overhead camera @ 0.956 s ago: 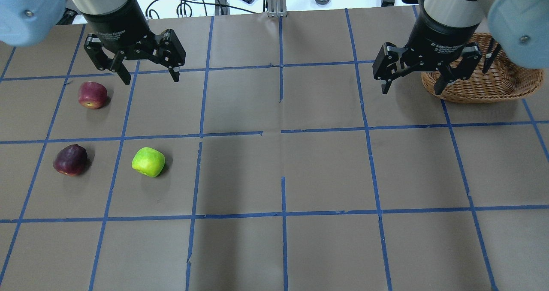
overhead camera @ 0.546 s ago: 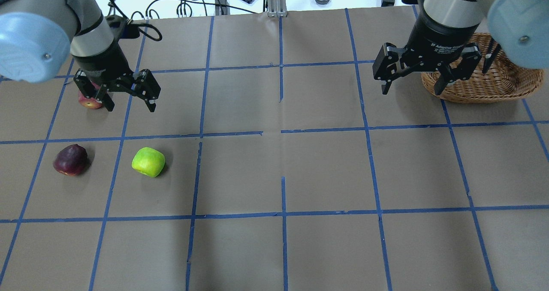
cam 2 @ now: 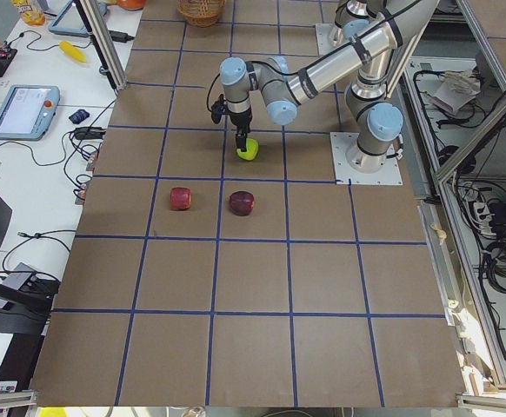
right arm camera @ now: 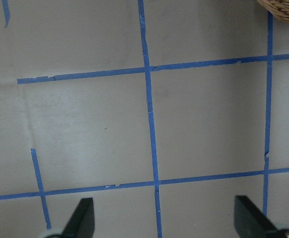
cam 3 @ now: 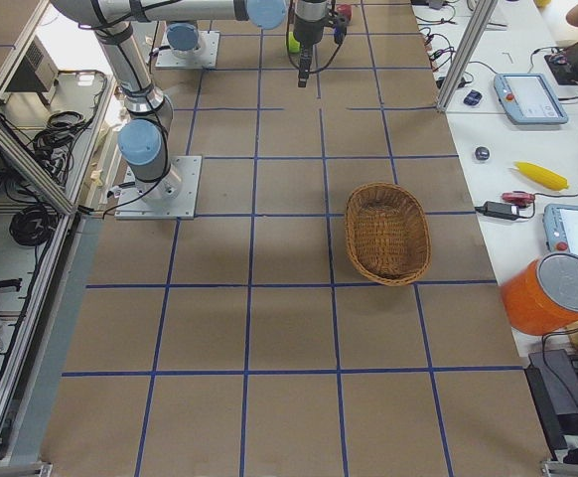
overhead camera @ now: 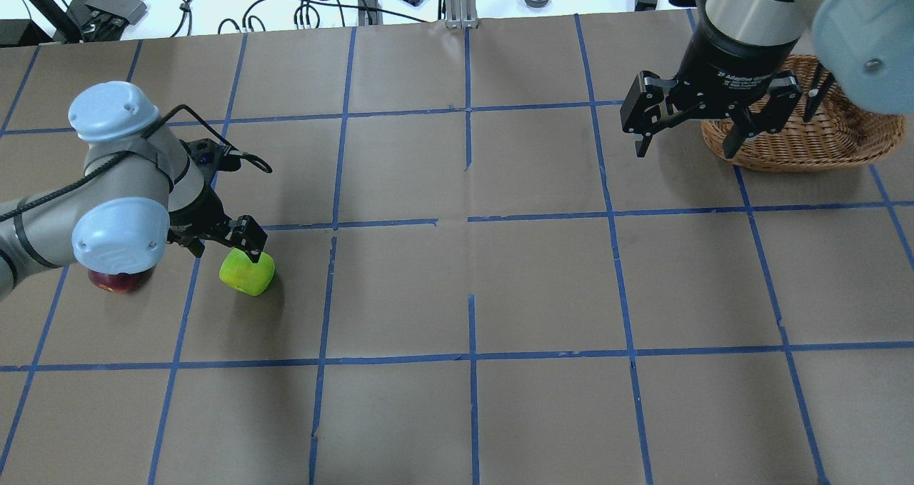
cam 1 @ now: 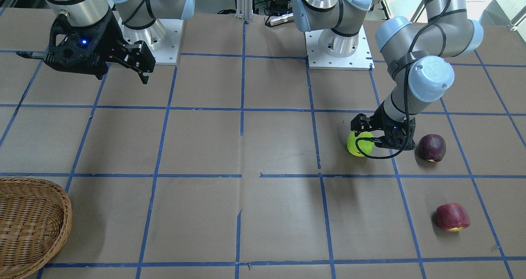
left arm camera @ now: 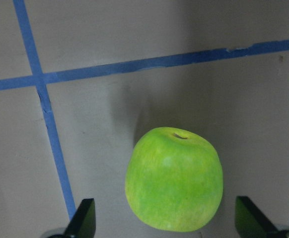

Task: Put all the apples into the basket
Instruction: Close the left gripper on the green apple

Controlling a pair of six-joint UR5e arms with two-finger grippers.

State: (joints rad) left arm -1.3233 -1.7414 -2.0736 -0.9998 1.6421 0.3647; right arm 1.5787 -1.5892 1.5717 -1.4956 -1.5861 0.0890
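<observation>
Hidden: overhead, left arm (overhead camera: 121,185) covers red apple (cam 1: 452,217) and the upper part of dark apple (cam 1: 431,147); basket (cam 3: 386,234) cut off lower left, front view.
Left end effector (overhead camera: 223,244): low, pointing down, fingers (left arm camera: 85,220) apart astride green apple (left arm camera: 174,179), gaps both sides.
Right end effector (overhead camera: 685,149): apart, raised, upper right overhead by basket.
Green apple: on tabletop (overhead camera: 543,285), left-centre overhead; we see stem dimple facing wrist frame's top.

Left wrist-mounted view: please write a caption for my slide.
Open left gripper poised over the green apple on the taped table.
</observation>
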